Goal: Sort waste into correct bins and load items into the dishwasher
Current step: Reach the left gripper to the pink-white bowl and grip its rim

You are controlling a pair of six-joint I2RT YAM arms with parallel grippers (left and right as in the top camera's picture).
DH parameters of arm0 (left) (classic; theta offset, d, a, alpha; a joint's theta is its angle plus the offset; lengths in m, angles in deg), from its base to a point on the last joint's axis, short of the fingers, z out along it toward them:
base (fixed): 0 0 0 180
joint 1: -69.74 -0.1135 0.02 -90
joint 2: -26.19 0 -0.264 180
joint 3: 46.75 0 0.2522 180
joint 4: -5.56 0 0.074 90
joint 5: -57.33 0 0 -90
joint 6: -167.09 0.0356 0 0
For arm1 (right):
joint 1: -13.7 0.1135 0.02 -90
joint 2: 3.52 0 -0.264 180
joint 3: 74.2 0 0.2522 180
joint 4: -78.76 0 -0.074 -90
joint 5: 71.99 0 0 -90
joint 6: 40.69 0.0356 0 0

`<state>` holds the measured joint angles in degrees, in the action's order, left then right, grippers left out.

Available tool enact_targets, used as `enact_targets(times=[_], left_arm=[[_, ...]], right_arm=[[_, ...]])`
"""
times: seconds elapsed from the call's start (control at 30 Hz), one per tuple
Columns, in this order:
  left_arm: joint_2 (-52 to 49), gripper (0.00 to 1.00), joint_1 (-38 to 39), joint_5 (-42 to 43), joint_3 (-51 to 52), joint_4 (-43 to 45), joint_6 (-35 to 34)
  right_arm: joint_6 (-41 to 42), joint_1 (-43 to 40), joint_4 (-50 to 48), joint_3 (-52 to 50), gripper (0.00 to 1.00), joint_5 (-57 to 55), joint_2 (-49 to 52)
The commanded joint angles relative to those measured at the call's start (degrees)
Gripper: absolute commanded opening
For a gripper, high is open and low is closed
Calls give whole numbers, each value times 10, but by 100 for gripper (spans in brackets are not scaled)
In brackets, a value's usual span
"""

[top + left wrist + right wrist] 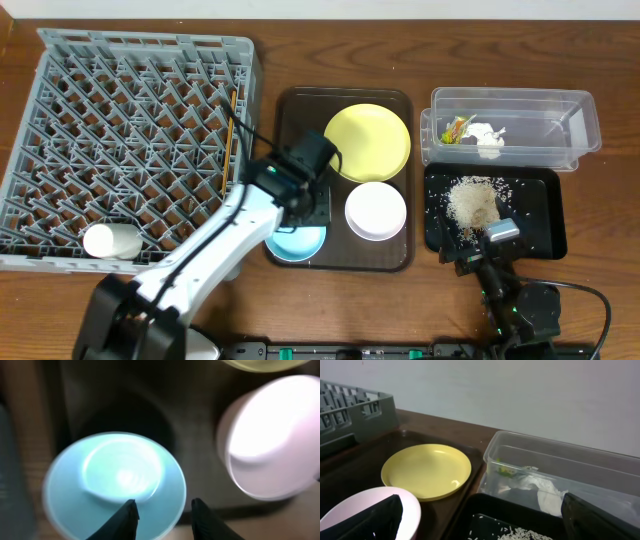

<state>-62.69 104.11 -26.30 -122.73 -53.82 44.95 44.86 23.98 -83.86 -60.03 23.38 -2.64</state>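
Note:
The light-blue bowl [295, 243] [100, 475] sits at the front left of the brown tray [295, 105]. My left gripper [300, 222] [164, 510] hangs open over the bowl's right rim, one finger above the bowl and one outside it. The white bowl [376, 210] [272, 440] and yellow plate [367, 142] [426, 470] lie on the same tray. Chopsticks [230, 125] rest in the grey dishwasher rack [130, 130]. The wrapper [458, 128] and tissue [488, 138] lie in the clear tub [580, 110]. Rice scraps [473, 200] lie in the black tray [545, 235], below my open, empty right gripper [475, 240] [490, 525].
A white cup-like object [110, 241] lies on its side near the middle of the rack's front edge. The rack takes up the table's left third, close beside the brown tray. The clear tub stands behind the black tray at the right.

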Motion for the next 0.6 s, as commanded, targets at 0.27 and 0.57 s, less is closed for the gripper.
enact_targets(times=[0.27, 0.57], left_arm=[[-101, 32, 45, -28, 33, 72, -65], [-104, 8, 45, -28, 31, 96, -34]], right_arm=[[-5, -5, 2, -1, 99, 2, -5], [-5, -5, 2, -1, 99, 2, -5]])
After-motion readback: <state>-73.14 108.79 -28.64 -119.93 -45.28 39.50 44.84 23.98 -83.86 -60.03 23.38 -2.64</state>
